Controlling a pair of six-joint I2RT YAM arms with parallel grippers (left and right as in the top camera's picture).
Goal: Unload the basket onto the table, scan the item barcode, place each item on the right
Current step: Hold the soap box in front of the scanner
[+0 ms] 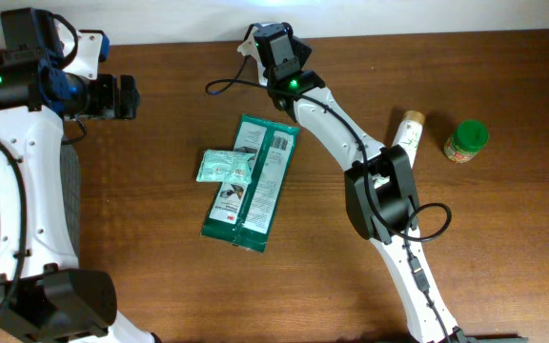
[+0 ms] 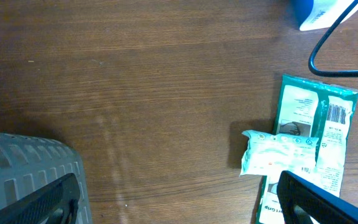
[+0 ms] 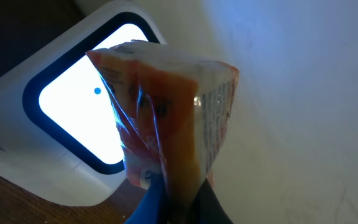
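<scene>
Both jaws of the right gripper are clamping an orange packet before the glowing scanner. The left gripper is hanging wide open.

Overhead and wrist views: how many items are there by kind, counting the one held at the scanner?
Packets: 3 (green packet, pale packet, orange packet, held)
Containers: 2 (bottle, jar)
Total: 5
</scene>
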